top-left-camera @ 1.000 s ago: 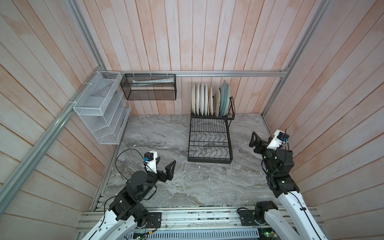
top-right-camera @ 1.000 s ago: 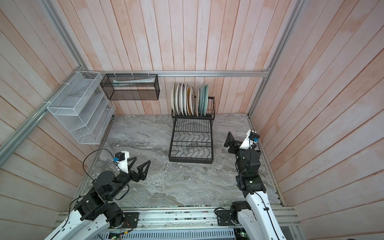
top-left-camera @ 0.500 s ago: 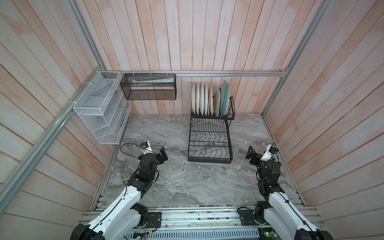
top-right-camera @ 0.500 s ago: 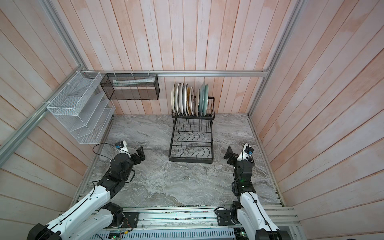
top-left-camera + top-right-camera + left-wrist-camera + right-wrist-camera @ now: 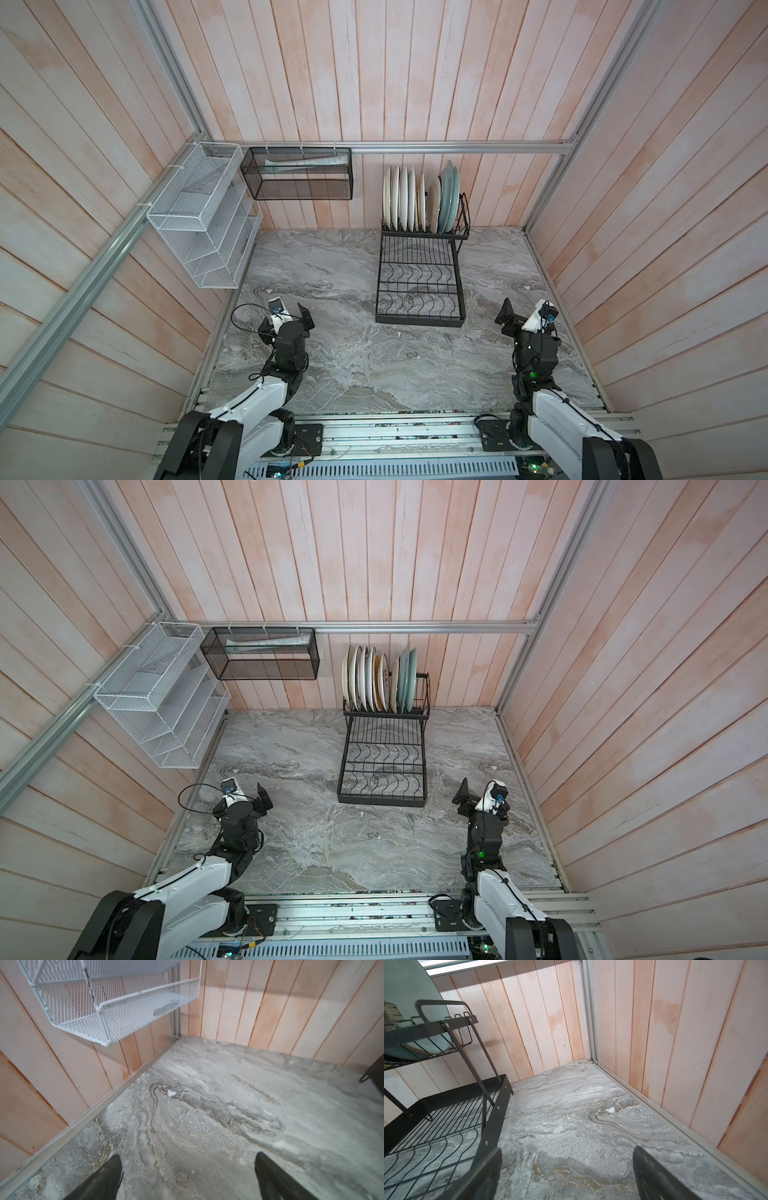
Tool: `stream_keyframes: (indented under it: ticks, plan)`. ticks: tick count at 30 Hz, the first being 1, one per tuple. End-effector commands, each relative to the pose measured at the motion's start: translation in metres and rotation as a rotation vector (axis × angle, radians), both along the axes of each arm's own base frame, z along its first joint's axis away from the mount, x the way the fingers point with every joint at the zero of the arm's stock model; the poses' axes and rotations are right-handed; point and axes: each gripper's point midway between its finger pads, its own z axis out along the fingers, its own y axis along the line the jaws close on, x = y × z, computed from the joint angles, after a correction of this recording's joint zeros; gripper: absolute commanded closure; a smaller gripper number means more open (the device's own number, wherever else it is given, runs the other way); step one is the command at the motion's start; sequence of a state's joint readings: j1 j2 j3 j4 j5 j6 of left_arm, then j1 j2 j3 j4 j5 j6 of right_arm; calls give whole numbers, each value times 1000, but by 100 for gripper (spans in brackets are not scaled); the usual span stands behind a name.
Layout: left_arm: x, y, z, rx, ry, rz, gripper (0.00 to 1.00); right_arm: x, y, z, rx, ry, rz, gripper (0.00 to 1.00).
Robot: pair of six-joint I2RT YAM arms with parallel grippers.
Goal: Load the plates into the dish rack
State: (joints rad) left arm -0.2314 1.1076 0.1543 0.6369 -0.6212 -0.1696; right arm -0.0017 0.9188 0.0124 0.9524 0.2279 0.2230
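Several plates [image 5: 401,199] [image 5: 357,679] stand on edge in the upper tier of the black wire dish rack [image 5: 419,322] [image 5: 382,801] at the back wall, white ones to the left and grey-blue ones [image 5: 449,195] [image 5: 406,985] to the right. The rack's lower wavy-wire base holds nothing. My left gripper [image 5: 291,320] [image 5: 249,802] [image 5: 187,1156] is open over bare marble at the front left. Just right of the rack's front corner [image 5: 496,1109], my right gripper [image 5: 523,318] [image 5: 478,798] [image 5: 566,1149] is open and empty.
A white mesh organizer [image 5: 199,224] [image 5: 116,1007] hangs on the left wall above the left gripper. A black fine-mesh basket [image 5: 297,174] hangs on the back rail. Wooden walls close in three sides of the marble tabletop [image 5: 374,365].
Both arms have dropped from a raised pose and now sit low near the front corners. The left gripper has swung from pointing right to pointing toward the back wall. Plates have not moved.
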Motion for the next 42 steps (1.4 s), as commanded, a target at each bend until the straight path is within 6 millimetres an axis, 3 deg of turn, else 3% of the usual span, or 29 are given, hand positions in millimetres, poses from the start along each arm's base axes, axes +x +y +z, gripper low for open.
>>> stream_keyframes:
  ticks: [1,8,14,19,23,27,31,37,42]
  plan:
    - [15,-8,38,37,-162,-70,0,-6,-7,7,-37,-56,-39,2]
    - [21,-20,51,77,-261,-162,0,4,-1,1,-68,-38,-3,2]
    - [42,-41,42,154,-208,-277,0,11,0,2,-93,-38,2,2]
    - [36,-26,41,142,-274,-215,0,20,-3,2,-129,-22,-15,2]
    - [46,-7,25,34,-247,-225,0,24,-7,-3,-138,-19,-38,2]
    - [55,-4,18,10,-191,-219,0,27,4,-6,-171,-27,26,2]
    - [65,5,15,-54,-174,-223,0,34,3,-13,-167,-2,21,2]
    - [68,3,10,-49,-149,-231,0,42,-1,-20,-154,21,-3,2]
    - [73,0,12,-38,-140,-225,0,72,1,-34,-159,137,18,2]
